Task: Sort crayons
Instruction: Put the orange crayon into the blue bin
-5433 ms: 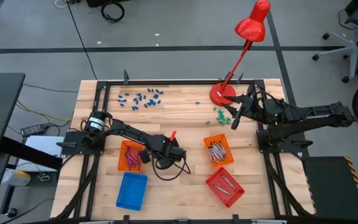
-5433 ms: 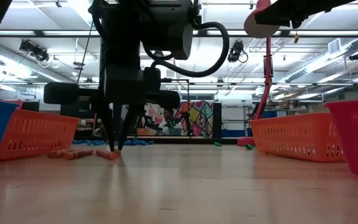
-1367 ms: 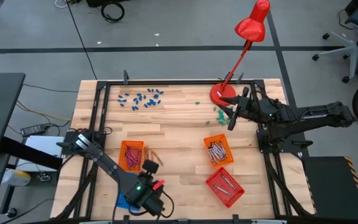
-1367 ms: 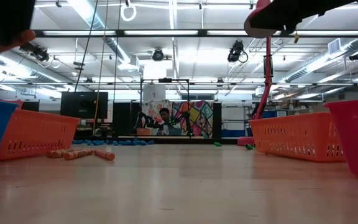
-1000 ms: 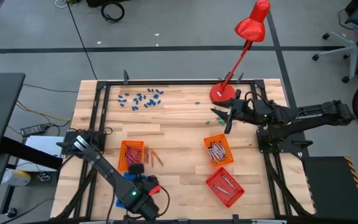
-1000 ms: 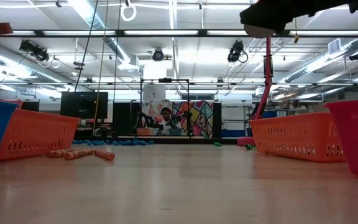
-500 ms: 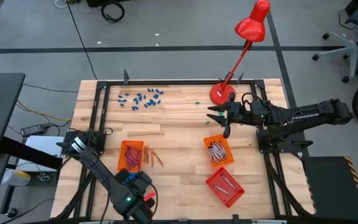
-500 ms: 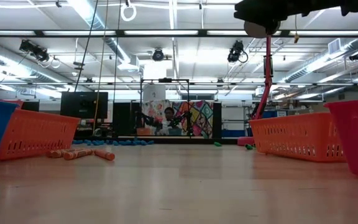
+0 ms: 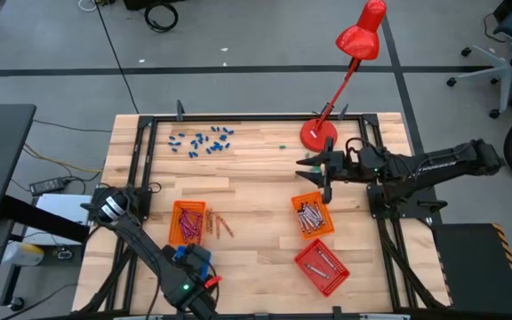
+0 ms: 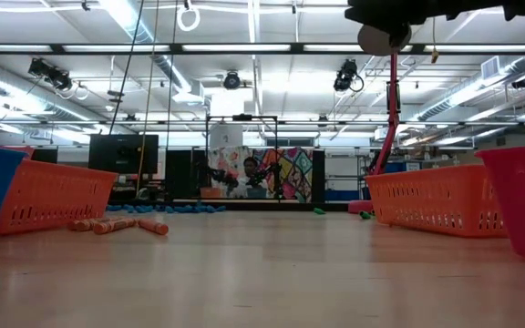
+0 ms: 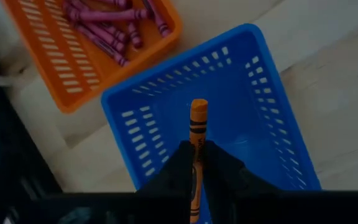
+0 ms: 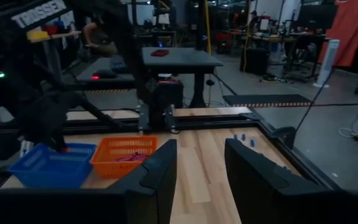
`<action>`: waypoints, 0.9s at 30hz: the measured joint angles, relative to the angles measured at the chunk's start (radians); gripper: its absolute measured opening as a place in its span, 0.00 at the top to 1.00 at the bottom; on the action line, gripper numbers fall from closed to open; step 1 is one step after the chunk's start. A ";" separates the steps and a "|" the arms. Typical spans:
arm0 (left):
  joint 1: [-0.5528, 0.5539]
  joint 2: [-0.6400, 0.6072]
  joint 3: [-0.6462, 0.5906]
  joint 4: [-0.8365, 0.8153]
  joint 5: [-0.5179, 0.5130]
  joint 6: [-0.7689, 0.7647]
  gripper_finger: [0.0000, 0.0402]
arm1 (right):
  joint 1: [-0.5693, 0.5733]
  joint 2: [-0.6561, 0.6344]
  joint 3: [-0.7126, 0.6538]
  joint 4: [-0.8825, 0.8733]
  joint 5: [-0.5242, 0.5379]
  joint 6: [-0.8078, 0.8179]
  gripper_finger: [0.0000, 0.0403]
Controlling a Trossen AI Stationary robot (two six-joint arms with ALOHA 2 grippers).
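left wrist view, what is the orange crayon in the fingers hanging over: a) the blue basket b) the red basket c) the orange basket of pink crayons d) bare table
a: the orange crayon pinched in the left gripper shows against the blue basket's mesh floor.

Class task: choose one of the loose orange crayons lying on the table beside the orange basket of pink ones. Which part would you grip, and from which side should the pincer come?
Grip the orange crayon at mid-length, coming straight down from above. It lies flat on the table, so only its long sides are free; set the fingers across its thin width. The neighbouring crayons lie close and the orange basket stands nearby, so a narrow opening seems wise.
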 joint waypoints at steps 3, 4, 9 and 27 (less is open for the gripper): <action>-0.004 0.000 0.000 0.004 0.000 -0.040 0.90 | 0.014 0.000 0.000 -0.001 0.000 0.002 0.65; -0.006 0.000 0.000 0.007 0.000 -0.051 0.88 | 0.019 0.000 0.000 -0.001 0.000 0.003 0.65; -0.009 0.000 0.000 0.007 0.007 -0.071 0.78 | 0.036 0.000 0.000 -0.008 0.000 0.003 0.65; 0.129 0.000 0.000 0.016 -0.112 -0.033 0.71 | 0.043 0.000 0.000 -0.032 0.020 0.009 0.65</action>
